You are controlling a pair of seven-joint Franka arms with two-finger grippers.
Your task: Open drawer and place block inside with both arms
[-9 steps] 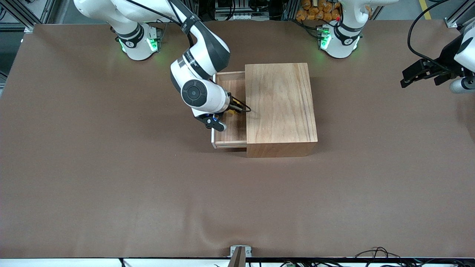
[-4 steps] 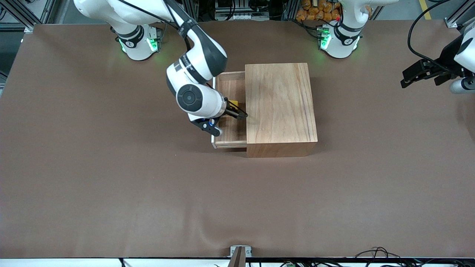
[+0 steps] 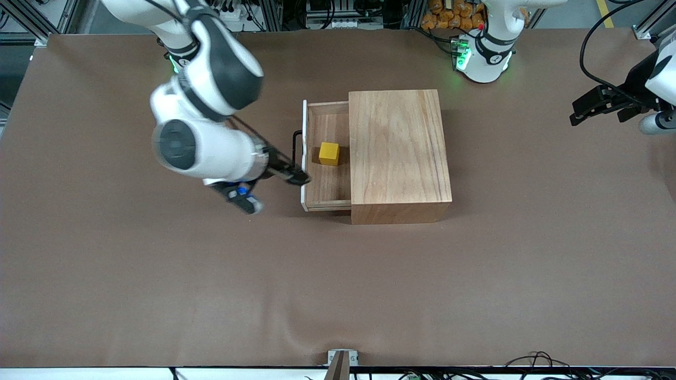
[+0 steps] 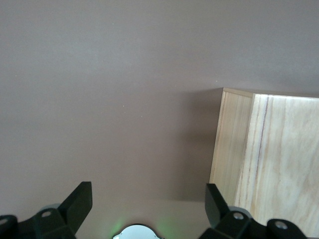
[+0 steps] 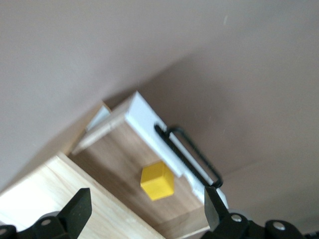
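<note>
The right gripper [image 3: 296,177] hangs open over the drawer's [image 3: 328,184] front, empty; the block [image 3: 329,153] sits inside. The left gripper [image 4: 148,209], open, waits. Next, probably pulling the right arm back.

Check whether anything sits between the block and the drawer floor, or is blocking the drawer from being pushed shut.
Nothing visible does. The block already rests in the open drawer. The right gripper, open, is just outside the white front panel beside the handle. The left gripper waits open at the table's edge.
</note>
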